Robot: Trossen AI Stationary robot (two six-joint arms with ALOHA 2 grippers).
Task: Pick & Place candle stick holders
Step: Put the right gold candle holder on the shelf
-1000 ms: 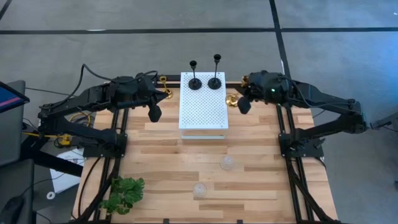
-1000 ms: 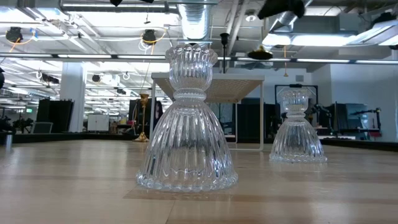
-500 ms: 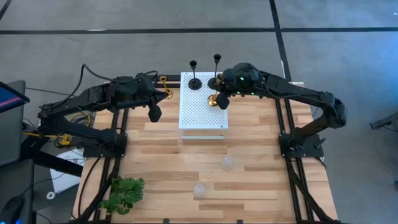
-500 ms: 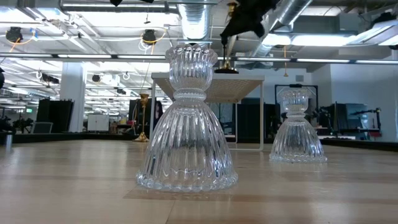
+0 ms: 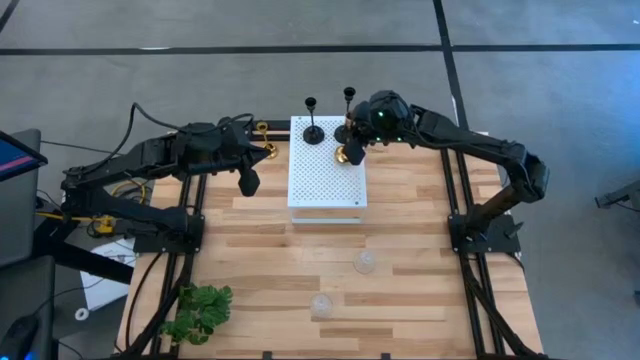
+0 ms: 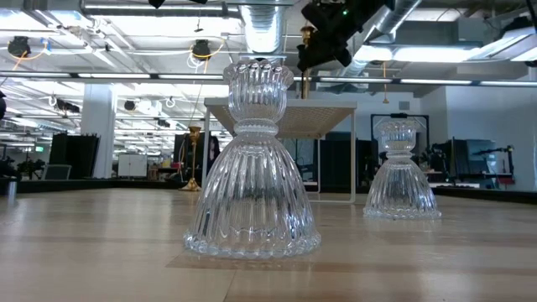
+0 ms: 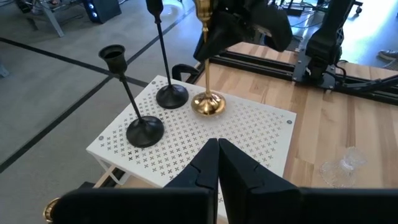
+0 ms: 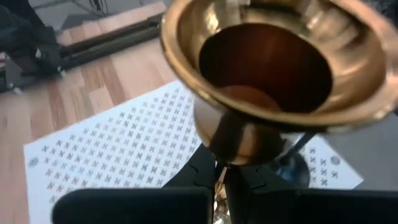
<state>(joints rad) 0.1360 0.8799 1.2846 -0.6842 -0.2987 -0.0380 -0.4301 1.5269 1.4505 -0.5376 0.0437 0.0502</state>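
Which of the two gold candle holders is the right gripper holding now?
The gold holder on the white board, beside the two black holders. The other gold one stands off the board, by the left gripper.

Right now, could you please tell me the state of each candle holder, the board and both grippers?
Black holders: upright on the white board.
Gold holder: upright, base on the board, stem held.
Second gold holder: by the left arm.
Glass holders: upright on the table.
Right gripper: jaws shut on the gold holder.
Left gripper: jaws shut, empty, beside the board.
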